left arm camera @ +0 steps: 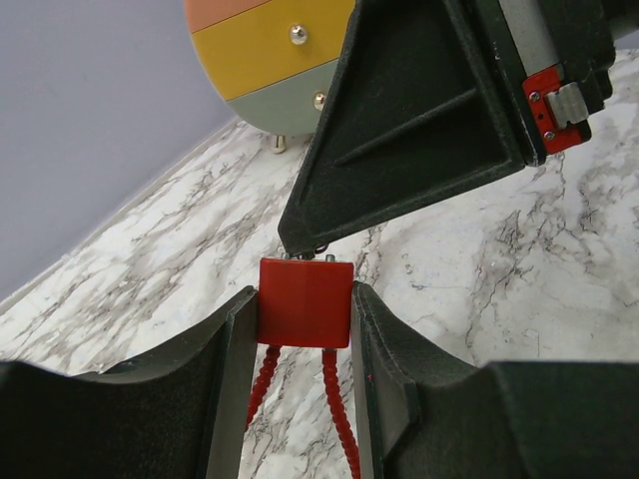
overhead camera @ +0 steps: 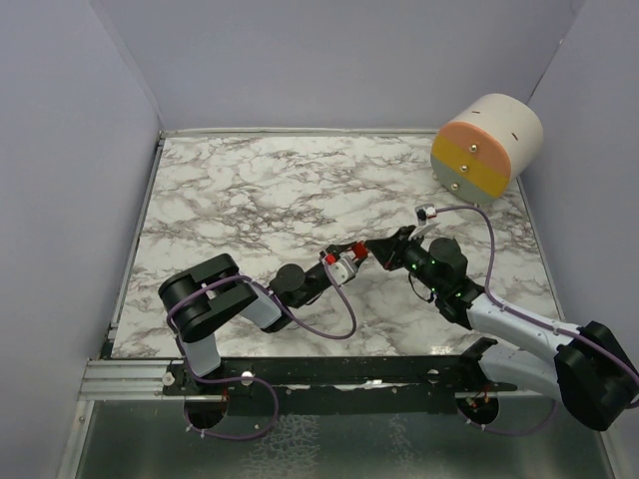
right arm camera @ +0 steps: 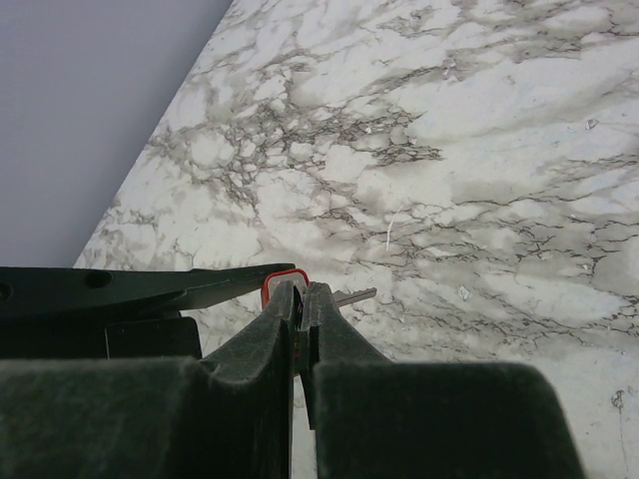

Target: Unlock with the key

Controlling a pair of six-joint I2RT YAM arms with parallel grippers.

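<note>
My left gripper (overhead camera: 342, 267) (left arm camera: 304, 291) is shut on a red padlock (left arm camera: 305, 304) with a red cable shackle hanging below it, held near the table's middle. My right gripper (overhead camera: 376, 249) (right arm camera: 301, 290) is shut on a small metal key (right arm camera: 355, 295); its blade sticks out to the right of the fingers. The end of the red padlock (right arm camera: 279, 273) shows on their left. In the left wrist view the right gripper's dark fingers (left arm camera: 419, 130) come down from the upper right, and their tip touches the top of the padlock.
A cream drum (overhead camera: 486, 146) with orange, yellow and grey-green drawer fronts and metal knobs stands at the far right corner; it also shows in the left wrist view (left arm camera: 270, 50). Purple walls close in the marble table (overhead camera: 260, 190). Purple cables loop by both arms.
</note>
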